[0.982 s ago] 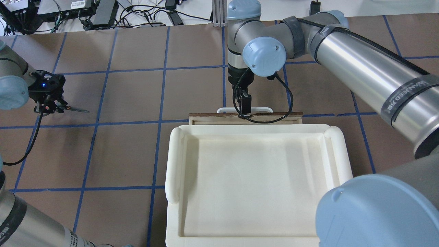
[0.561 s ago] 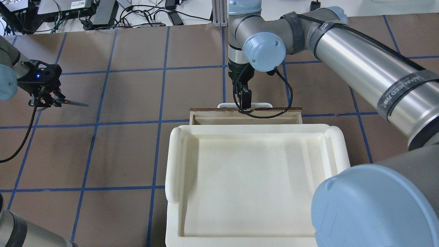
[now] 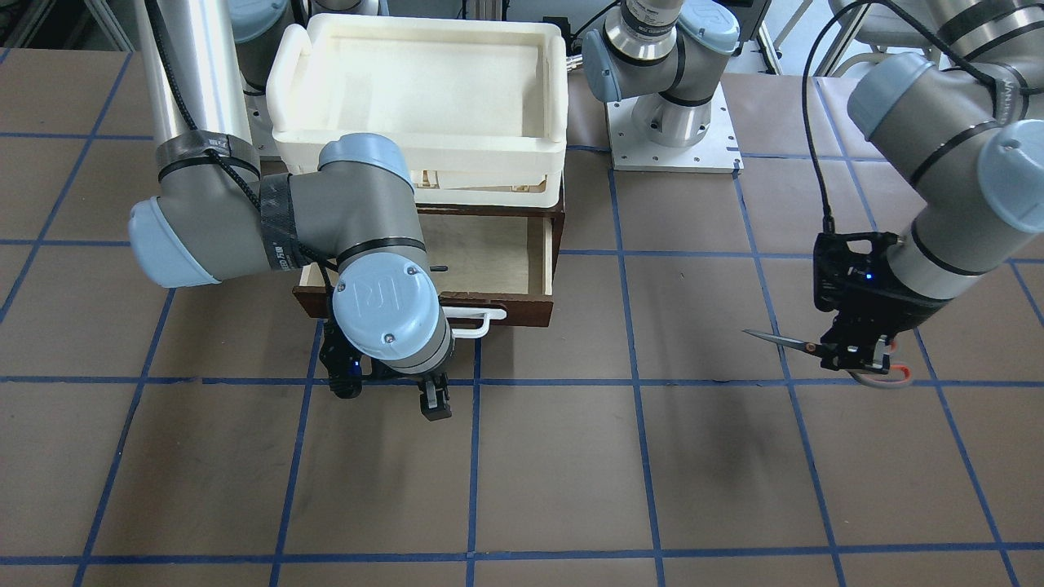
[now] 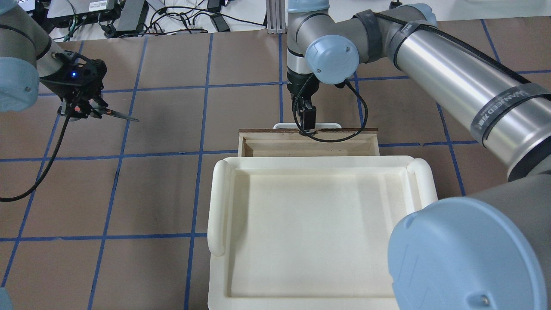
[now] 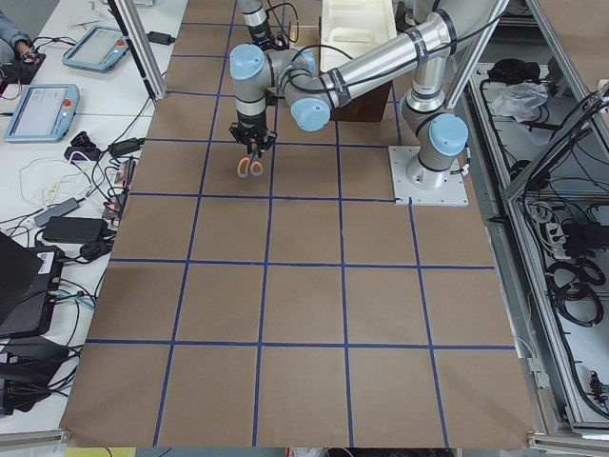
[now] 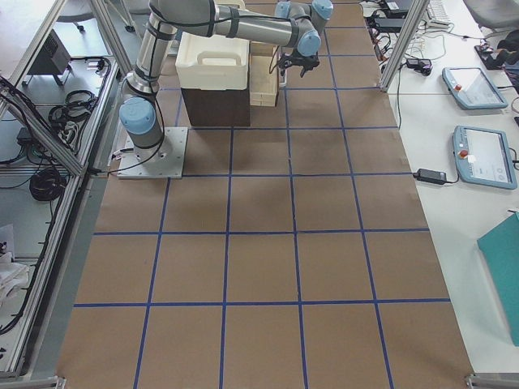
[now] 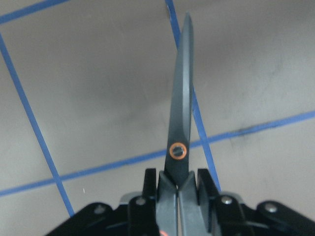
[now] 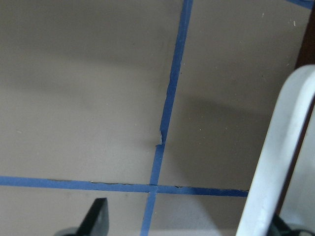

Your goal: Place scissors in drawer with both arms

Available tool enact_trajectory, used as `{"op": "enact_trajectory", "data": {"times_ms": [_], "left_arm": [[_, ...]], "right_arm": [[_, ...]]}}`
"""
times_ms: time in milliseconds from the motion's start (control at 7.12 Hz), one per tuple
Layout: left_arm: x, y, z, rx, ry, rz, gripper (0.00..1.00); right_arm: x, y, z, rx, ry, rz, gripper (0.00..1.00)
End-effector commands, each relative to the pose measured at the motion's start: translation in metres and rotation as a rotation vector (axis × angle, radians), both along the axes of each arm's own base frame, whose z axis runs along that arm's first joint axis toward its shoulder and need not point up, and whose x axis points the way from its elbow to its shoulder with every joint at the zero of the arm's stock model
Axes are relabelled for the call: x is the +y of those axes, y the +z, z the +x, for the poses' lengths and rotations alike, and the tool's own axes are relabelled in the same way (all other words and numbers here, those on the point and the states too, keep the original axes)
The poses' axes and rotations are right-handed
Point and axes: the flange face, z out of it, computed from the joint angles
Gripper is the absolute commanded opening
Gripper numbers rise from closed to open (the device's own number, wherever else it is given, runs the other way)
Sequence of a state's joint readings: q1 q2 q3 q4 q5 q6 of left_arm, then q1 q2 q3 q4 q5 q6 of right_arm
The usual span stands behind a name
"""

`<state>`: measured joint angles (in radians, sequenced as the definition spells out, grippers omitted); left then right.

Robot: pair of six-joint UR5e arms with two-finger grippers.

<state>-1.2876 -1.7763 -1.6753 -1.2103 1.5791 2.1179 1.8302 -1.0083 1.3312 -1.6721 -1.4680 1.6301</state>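
My left gripper (image 4: 79, 110) is shut on the scissors (image 4: 118, 115) and holds them above the table at the left, blades pointing toward the drawer. The left wrist view shows the dark blades (image 7: 182, 113) clamped between the fingers (image 7: 150, 184). The brown drawer (image 4: 258, 134) is part open, its pale inside (image 3: 481, 253) bare. My right gripper (image 4: 308, 122) is at the white handle (image 4: 329, 125). In the right wrist view its fingers (image 8: 98, 216) stand wide apart, with the handle (image 8: 280, 162) against the right one.
The cream foam tray (image 4: 219, 202) sits on top of the cabinet, over the rear of the drawer. An arm's base plate (image 3: 673, 151) stands beside the cabinet. Cables and electronics (image 4: 129, 13) lie beyond the table's far edge.
My left gripper has moved up-view and to the right with the scissors. My right gripper has moved away from the cabinet with the handle, and the drawer has slid further out.
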Motion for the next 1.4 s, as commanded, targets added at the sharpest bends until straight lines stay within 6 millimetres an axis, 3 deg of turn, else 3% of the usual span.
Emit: {"op": "enact_trajectory", "data": {"times_ms": [0, 281, 561, 1263], "left_arm": [[0.016, 0.02, -0.069, 0.012, -0.002, 0.013, 0.0], [0.021, 0.019, -0.09, 0.082, -0.025, 0.034, 0.0], [0.037, 0.032, -0.136, 0.041, 0.033, 0.036, 0.0], [0.059, 0.036, -0.167, 0.045, 0.224, 0.101, 0.0]], "right_arm": [[-0.014, -0.001, -0.001, -0.007, 0.008, -0.013, 1.0], [-0.021, -0.003, -0.002, -0.011, 0.011, -0.018, 1.0], [-0.025, -0.004, -0.002, -0.021, 0.024, -0.037, 1.0], [-0.047, -0.008, -0.006, -0.026, 0.03, -0.06, 1.0]]}}
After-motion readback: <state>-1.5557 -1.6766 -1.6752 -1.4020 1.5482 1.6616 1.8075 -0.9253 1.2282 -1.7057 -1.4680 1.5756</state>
